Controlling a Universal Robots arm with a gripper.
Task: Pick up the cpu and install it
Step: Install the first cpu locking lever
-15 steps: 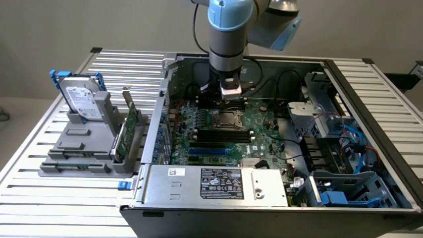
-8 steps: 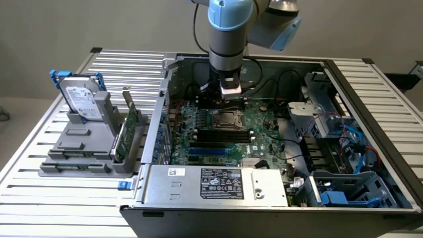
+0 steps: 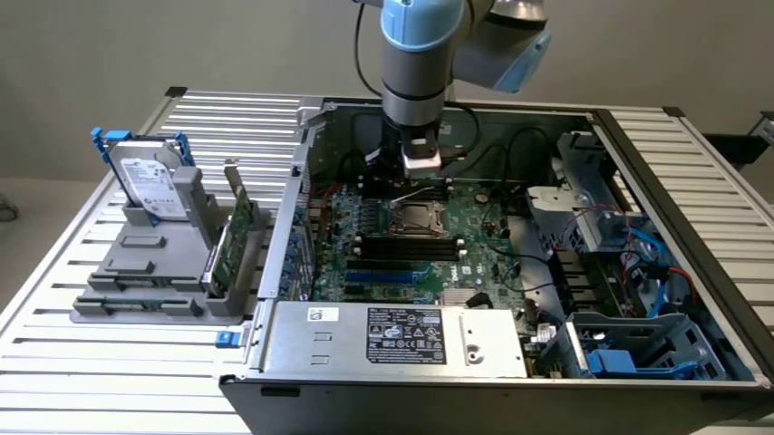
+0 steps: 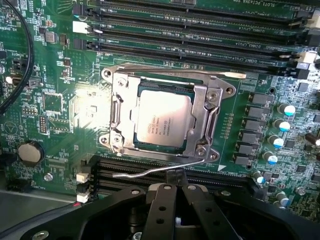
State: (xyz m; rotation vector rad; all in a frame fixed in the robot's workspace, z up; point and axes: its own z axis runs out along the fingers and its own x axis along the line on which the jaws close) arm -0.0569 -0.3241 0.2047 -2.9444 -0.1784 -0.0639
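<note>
The cpu (image 4: 162,118) lies flat in its socket on the green motherboard (image 4: 60,100), silvery top up, with the metal load frame (image 4: 205,107) folded down around its edges. A thin wire lever (image 4: 145,172) runs along the socket's side. My gripper (image 4: 175,176) is shut, its black fingertips pressed together right at this lever; I cannot tell whether they touch it. In the exterior view the gripper (image 3: 419,181) hangs inside the open computer case, just above the socket (image 3: 418,218).
Black memory slots (image 4: 200,25) run beside the socket, and a black cable (image 4: 27,60) loops nearby. Case walls (image 3: 296,190) surround the board, with the power supply (image 3: 400,335) in front. A hard drive (image 3: 151,186) and a green card (image 3: 236,231) stand on a grey rack outside.
</note>
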